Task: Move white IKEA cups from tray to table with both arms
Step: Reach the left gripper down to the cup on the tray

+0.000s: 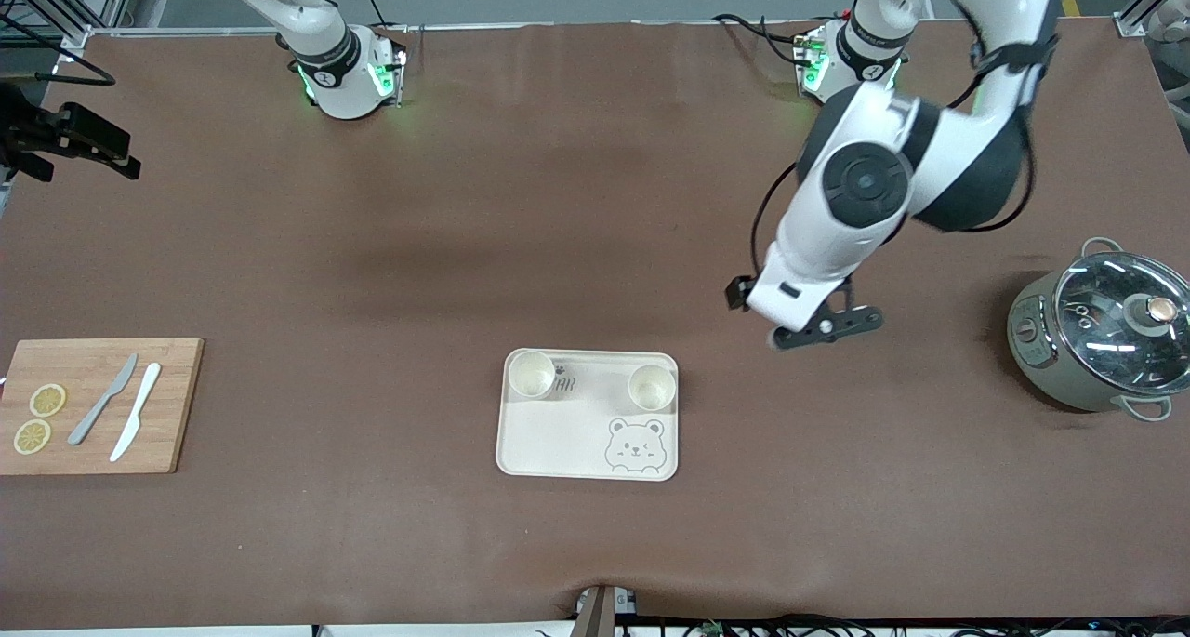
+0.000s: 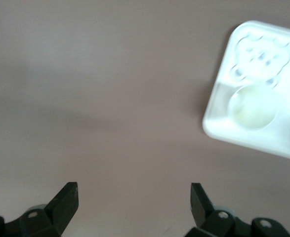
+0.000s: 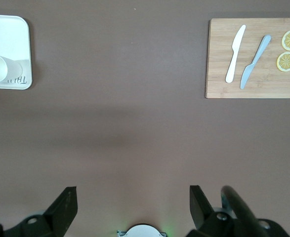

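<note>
Cream tray (image 1: 589, 432) with a bear print sits on the brown table (image 1: 465, 246), near the front-camera edge, mid-table. Two white IKEA cups stand upright on it, both along the tray edge farther from the front camera: one cup (image 1: 531, 375) in the corner toward the right arm's end, the other cup (image 1: 652, 387) in the corner toward the left arm's end. Both look empty, apart from each other, nothing touching them. The bear drawing is on the nearer part of the tray, below the second cup.

Cooking pot (image 1: 1097, 339) with a glass lid stands at the left arm's end of the table; contents not readable through the lid. Wooden cutting board (image 1: 98, 404) lies at the right arm's end, carrying a grey knife (image 1: 102, 400), a white knife (image 1: 136, 411) and two lemon slices (image 1: 39, 418).

Left gripper (image 1: 823, 325) hangs over bare table beside the tray, toward the left arm's end; fingers (image 2: 65, 200) spread wide, holding nothing, touching nothing. Its wrist view shows one cup on the tray off to the side.

Right gripper (image 3: 132, 205) is at the edge of the front view; the right arm waits high over the table by its base. Fingers (image 3: 65, 202) wide apart, empty; tray corner and board visible below it.
</note>
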You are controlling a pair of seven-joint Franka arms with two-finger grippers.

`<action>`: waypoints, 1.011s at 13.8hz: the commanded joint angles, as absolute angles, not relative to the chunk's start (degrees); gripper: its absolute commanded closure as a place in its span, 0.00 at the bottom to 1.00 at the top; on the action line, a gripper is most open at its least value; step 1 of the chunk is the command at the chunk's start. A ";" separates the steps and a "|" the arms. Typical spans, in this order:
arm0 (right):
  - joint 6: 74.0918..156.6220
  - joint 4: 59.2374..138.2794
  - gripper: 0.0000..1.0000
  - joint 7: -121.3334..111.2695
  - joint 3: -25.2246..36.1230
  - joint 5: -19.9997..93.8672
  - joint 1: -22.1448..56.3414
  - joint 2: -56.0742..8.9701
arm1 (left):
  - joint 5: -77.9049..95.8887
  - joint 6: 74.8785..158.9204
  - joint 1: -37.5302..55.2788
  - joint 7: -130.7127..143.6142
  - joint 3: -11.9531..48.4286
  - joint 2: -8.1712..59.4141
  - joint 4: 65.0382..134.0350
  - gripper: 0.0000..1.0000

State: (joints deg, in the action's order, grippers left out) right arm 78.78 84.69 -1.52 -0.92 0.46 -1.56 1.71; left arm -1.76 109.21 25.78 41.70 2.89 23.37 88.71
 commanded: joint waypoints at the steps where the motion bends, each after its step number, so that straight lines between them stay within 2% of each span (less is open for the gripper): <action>1: 78.75 85.61 0.00 -2.02 -1.49 1.23 -2.64 2.81 | -2.55 114.06 28.82 47.88 2.64 28.63 86.05 0.02; 5: 78.75 85.61 0.00 -2.02 -1.49 1.23 -2.64 2.81 | -2.55 125.39 29.71 52.63 2.64 35.49 85.70 0.19; 6: 78.84 85.08 0.00 -2.02 -1.49 1.23 -2.72 2.64 | -2.55 127.94 29.79 53.52 2.64 37.25 85.52 0.17; 11: 78.75 84.37 0.00 -2.37 -1.49 1.23 -4.04 1.58 | -2.11 137.54 29.79 56.34 2.81 42.27 84.02 0.22; 13: 78.66 84.29 0.00 -2.37 -1.49 1.23 -3.78 1.41 | -2.11 137.72 29.79 56.25 2.81 43.59 84.02 0.39; 14: 78.75 84.29 0.00 -2.37 -1.49 1.23 -3.87 1.41 | -2.11 137.72 29.79 56.16 2.81 44.29 84.02 0.51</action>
State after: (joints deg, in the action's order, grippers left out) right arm 78.87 84.64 -1.62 -0.89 0.46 -2.85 1.48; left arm -1.76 137.27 29.70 55.16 2.77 42.51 85.47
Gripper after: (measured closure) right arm 0.000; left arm 0.352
